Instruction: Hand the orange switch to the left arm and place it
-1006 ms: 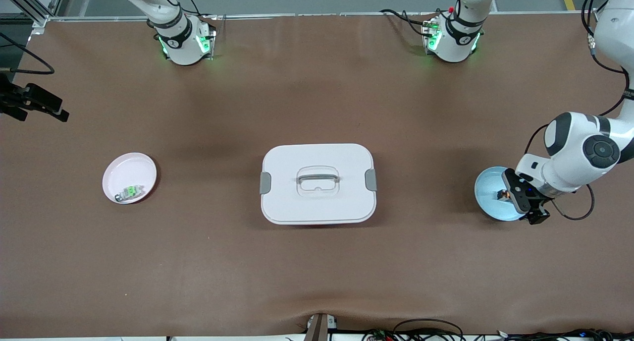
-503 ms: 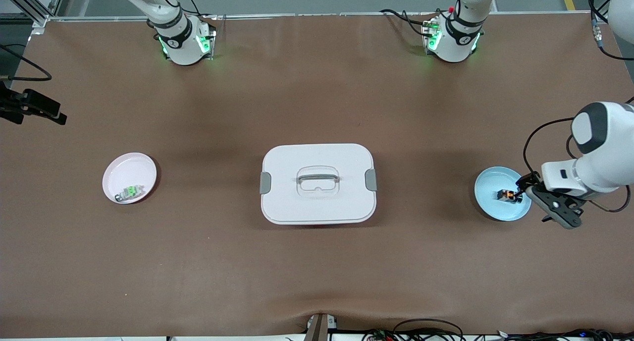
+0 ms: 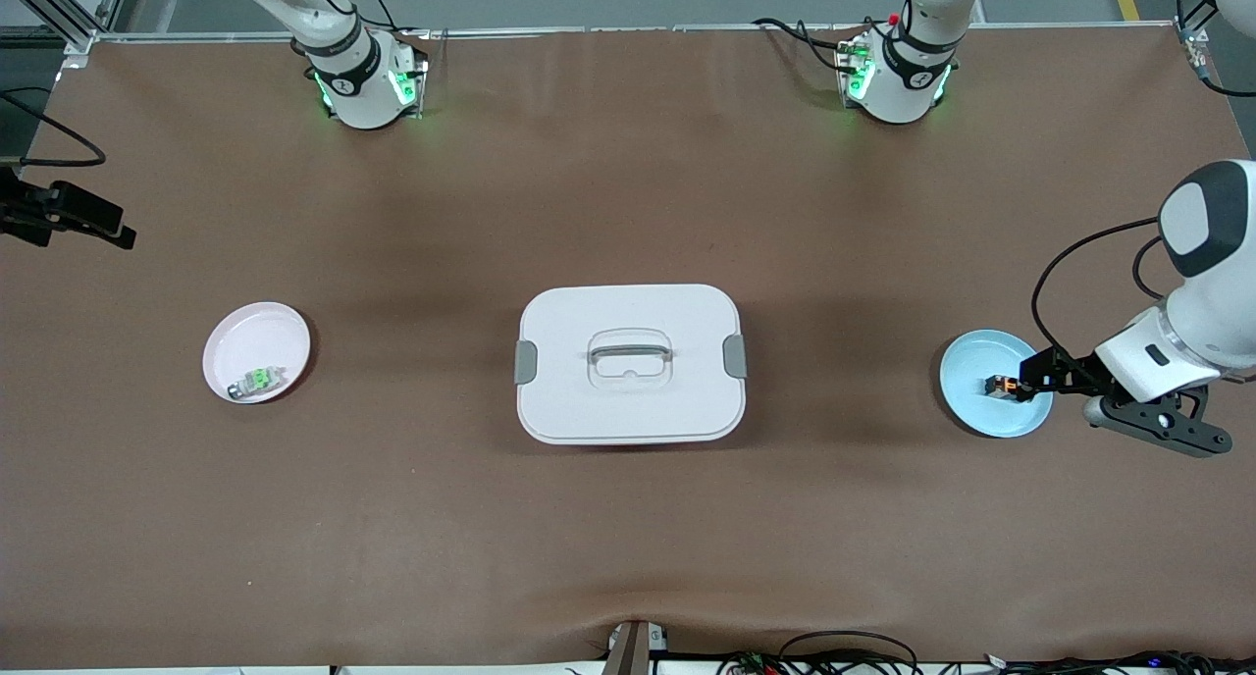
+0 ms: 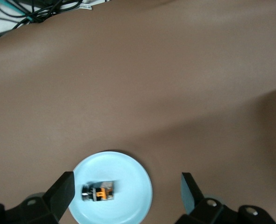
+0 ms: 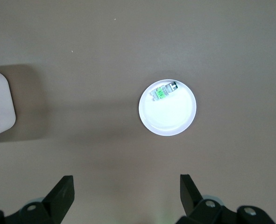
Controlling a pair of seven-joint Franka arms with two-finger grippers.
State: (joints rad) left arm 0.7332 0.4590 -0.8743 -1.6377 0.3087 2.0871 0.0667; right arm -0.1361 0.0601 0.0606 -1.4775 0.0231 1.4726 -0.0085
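Note:
The orange switch point(image 3: 1001, 387) lies on a light blue plate point(image 3: 973, 361) toward the left arm's end of the table. My left gripper point(image 3: 1038, 375) is open, with its fingers high over the plate. In the left wrist view the switch point(image 4: 98, 192) rests on the plate point(image 4: 140, 179) below the spread fingers of the left gripper point(image 4: 126, 184), held by neither. My right gripper point(image 5: 126, 186) hangs open and empty, high over the table by the pink plate. The white box point(image 3: 628, 363) stands mid-table between the two plates.
A pink plate point(image 3: 257, 337) toward the right arm's end holds a small green-and-grey component point(image 3: 257, 381). The right wrist view shows this pink plate point(image 5: 168, 119), its component point(image 5: 163, 91), and a corner of the box point(image 5: 0, 107). Cables point(image 3: 834, 655) run along the table's near edge.
The left arm's hand has risen high above the blue plate. The switch has stayed on the plate.

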